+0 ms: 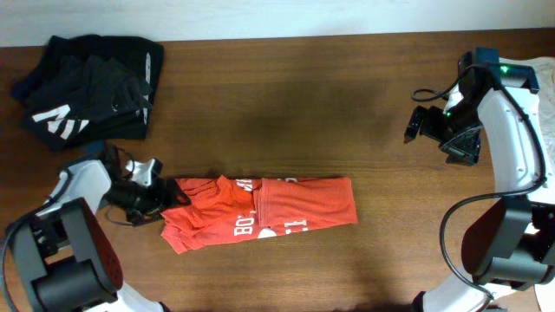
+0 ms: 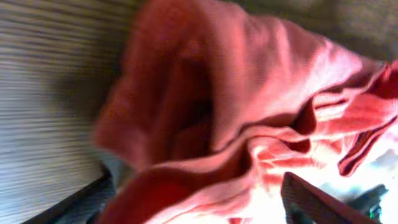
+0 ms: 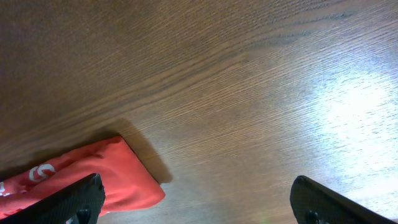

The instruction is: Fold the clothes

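The red-orange T-shirt [image 1: 260,212] lies on the table front-centre, folded into a long horizontal band with white lettering showing. My left gripper [image 1: 165,195] is at the shirt's left end. In the left wrist view its fingers [image 2: 196,202] are spread wide, with bunched shirt cloth [image 2: 249,93] between them; that view is blurred. My right gripper [image 1: 434,130] is open and empty, raised over the table's right side, well away from the shirt. The right wrist view shows its two fingers [image 3: 196,196] apart, with the shirt's right end [image 3: 93,174] below and to the left.
A pile of black garments with white stripes [image 1: 91,87] lies at the back left corner. A pale cloth [image 1: 548,121] shows at the right edge. Bare wooden tabletop [image 1: 286,113] lies between the shirt and the back edge.
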Tool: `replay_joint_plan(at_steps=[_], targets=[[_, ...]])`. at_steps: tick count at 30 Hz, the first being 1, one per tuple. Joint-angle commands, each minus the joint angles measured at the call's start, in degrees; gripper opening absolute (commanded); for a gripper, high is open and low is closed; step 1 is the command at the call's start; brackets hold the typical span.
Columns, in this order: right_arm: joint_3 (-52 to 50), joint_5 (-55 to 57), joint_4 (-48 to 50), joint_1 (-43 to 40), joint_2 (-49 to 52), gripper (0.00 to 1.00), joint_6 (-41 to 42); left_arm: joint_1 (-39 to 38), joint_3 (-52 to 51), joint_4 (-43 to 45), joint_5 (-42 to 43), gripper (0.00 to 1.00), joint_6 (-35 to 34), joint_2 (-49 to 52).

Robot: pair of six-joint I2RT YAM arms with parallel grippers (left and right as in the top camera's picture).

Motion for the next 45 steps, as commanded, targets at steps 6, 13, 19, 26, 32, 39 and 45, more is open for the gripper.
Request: replay_joint_plan(at_steps=[6,13,19,26,32,39,45], targets=[[0.9,0.3,0.0,-0.3,-0.3,0.99,0.0,-1.4,-0.7,-0.7,0.5,0.01,-0.7,1.6],[0.9,0.3,0.0,-0.3,-0.3,0.99,0.0,-16.8,23.6,-23.5,-5.6,0.01,-12.9,-8.5],[0.9,0.3,0.0,-0.3,-0.3,0.99,0.0,-42.4,23.6,-11.2,-3.8,0.01,-23.5,-8.5],[0.9,0.3,0.0,-0.3,-0.3,0.99,0.0,-56.2,23.6,0.0,-10.4,0.00,-28.9,-5.3],[0.9,0.3,0.0,-0.3,-0.3,0.99,0.0,-67.1,23.6,14.1,-10.8,0.05,-33.2,8.9],[0.9,0.3,0.0,-0.3,-0.3,0.99,0.0,-72.7,43.8,-1.7,-11.9,0.87,-32.8,11.5],[0.9,0.3,0.0,-0.3,-0.3,0.99,0.0,-66.9,51.1,-24.5,-20.2,0.95,-35.5,8.2]])
